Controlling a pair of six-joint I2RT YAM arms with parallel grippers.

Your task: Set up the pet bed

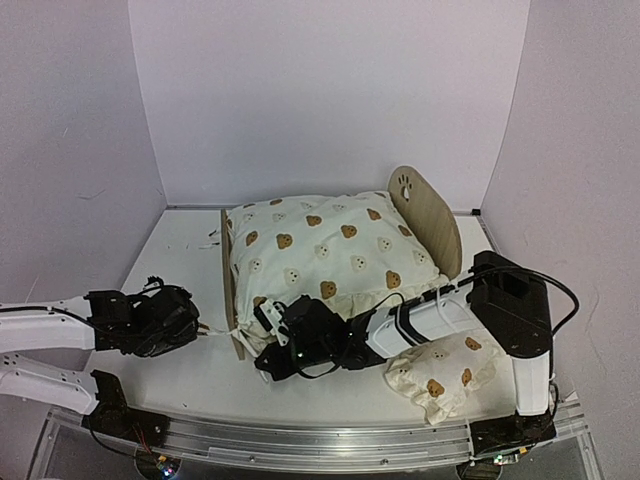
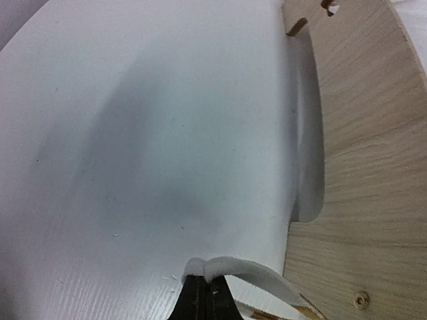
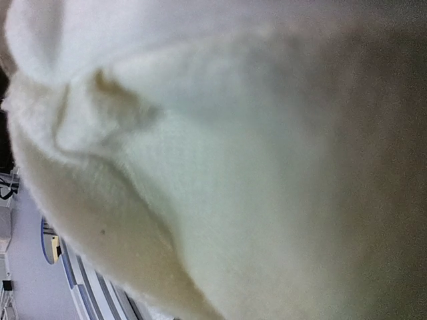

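The pet bed [image 1: 436,225] lies on the table, its paw-print headboard at the back right and its low footboard [image 1: 232,290] at the left. A large cream bear-print cushion [image 1: 330,250] covers its base. My left gripper [image 1: 203,331] is just left of the footboard, shut on a white tie [image 2: 257,275] of the cushion. In the left wrist view the dark fingertips [image 2: 197,293] pinch the strip's end beside the wooden footboard [image 2: 363,167]. My right gripper [image 1: 266,316] is pressed against the cushion's near left corner. Cream fabric [image 3: 253,167] fills the right wrist view and hides its fingers.
A small cream bear-print pillow [image 1: 440,375] lies near the front right, under the right arm. White walls close in the table on three sides. A metal rail [image 1: 300,445] runs along the near edge.
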